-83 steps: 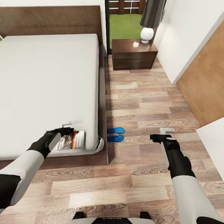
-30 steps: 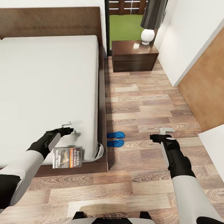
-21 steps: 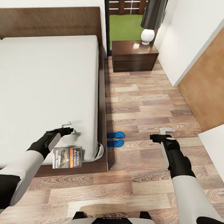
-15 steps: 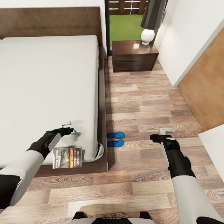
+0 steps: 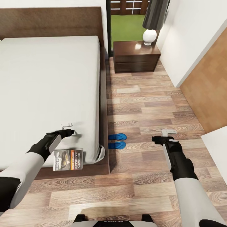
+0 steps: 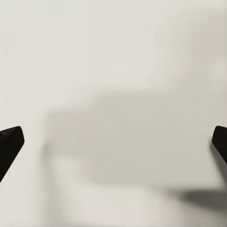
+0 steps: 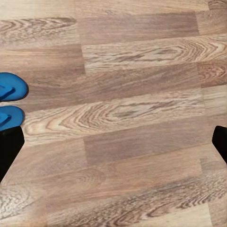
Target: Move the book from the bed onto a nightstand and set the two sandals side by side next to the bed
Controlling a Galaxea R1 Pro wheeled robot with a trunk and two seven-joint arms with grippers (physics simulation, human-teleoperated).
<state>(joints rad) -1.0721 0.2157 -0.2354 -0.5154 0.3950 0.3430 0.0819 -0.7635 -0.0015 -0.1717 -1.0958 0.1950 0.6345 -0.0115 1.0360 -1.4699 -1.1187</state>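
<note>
Book [image 5: 68,159] lying low-left in frame, just below the wide-open, empty left gripper [image 5: 67,129], long axis seemingly across the frame; right gripper [image 5: 168,132] likewise spread, farther off

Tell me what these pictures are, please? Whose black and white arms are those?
They belong to a robot in a computer-made bedroom. The big picture comes from a camera on its head, looking down. The left hand hovers over the grey bed; the right hand hangs over the wooden floor. Both are open and empty. A book lies at the bed's corner, and two blue sandals sit side by side beside the bed. The other two pictures come from cameras near each hand.
</note>
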